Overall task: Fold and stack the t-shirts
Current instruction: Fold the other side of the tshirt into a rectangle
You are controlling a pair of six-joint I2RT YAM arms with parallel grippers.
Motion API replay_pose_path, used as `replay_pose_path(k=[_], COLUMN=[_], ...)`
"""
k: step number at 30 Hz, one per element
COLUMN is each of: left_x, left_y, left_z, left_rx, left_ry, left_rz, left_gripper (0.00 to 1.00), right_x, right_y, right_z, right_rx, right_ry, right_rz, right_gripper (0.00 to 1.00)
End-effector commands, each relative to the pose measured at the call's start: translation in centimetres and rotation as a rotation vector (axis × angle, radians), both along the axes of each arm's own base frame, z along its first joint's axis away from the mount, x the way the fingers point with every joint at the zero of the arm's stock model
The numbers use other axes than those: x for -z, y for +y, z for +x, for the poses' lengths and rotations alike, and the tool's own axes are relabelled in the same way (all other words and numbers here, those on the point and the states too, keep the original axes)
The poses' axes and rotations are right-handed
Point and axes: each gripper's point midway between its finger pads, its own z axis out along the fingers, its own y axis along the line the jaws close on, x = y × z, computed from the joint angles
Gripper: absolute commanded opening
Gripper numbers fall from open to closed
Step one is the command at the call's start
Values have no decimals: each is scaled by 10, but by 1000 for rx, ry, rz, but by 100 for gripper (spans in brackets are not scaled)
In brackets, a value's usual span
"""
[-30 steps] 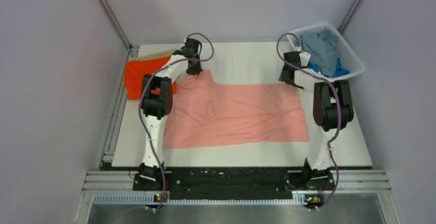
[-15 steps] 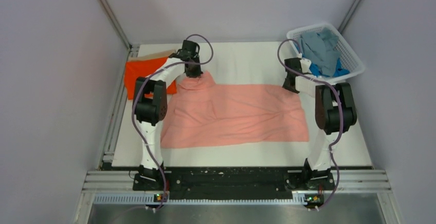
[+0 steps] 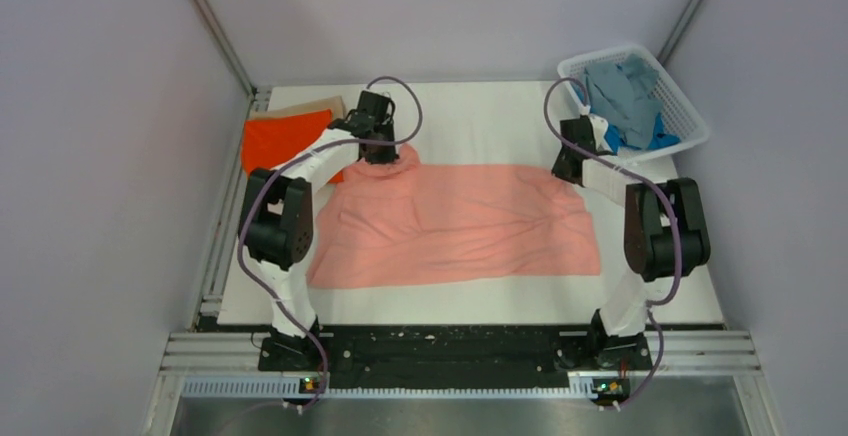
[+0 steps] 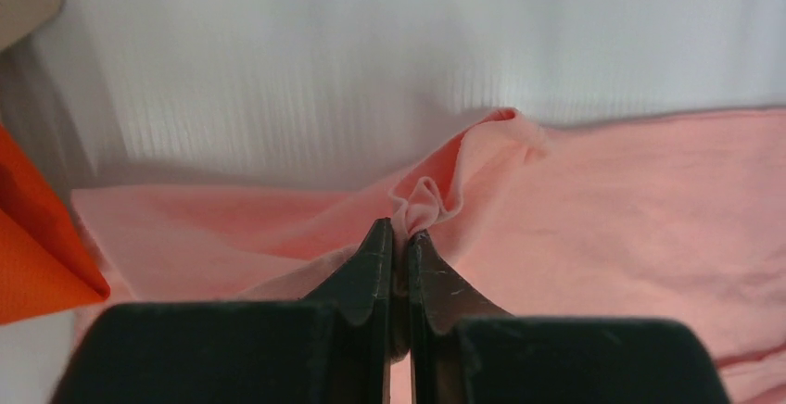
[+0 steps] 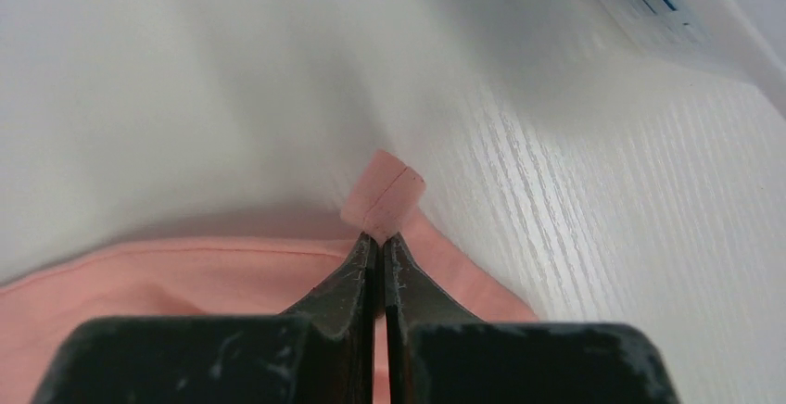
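We had clamped the right gripper [image 5: 380,237] onto the salmon pink t-shirt [image 3: 460,226].
The left gripper [image 4: 400,233] pinched it too; orange t-shirt [image 3: 270,141] left of it looked done, shirts [image 3: 625,96] in the basket [image 3: 688,114] waited.

Overhead and close wrist views, common shirt [image 3: 460,221]

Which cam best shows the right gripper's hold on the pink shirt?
Right wrist: the right gripper is shut on a folded corner of the salmon t-shirt, close up. Top external shows it only small, at the shirt's far-right corner. Left wrist shows only the left gripper pinching another fold.
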Motion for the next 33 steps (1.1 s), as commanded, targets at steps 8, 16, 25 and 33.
replay_pose_path(k=[8, 16, 25, 33], left_x=[-24, -4, 3, -5], left_y=[-13, 6, 36, 38], left_z=[-74, -127, -153, -163], left_rx=[47, -19, -143, -140], left_ry=[-112, -68, -42, -55], left_rz=[58, 64, 112, 87], left_gripper=[0, 0, 0, 0], right_x=[-43, -33, -44, -31], right_y=[12, 5, -3, -4], right_z=[-44, -70, -87, -93], right_rx=[-95, -77, -42, -46], right_ry=[-123, -81, -93, -44], right_rz=[70, 54, 38, 31], right_gripper=[0, 0, 0, 3])
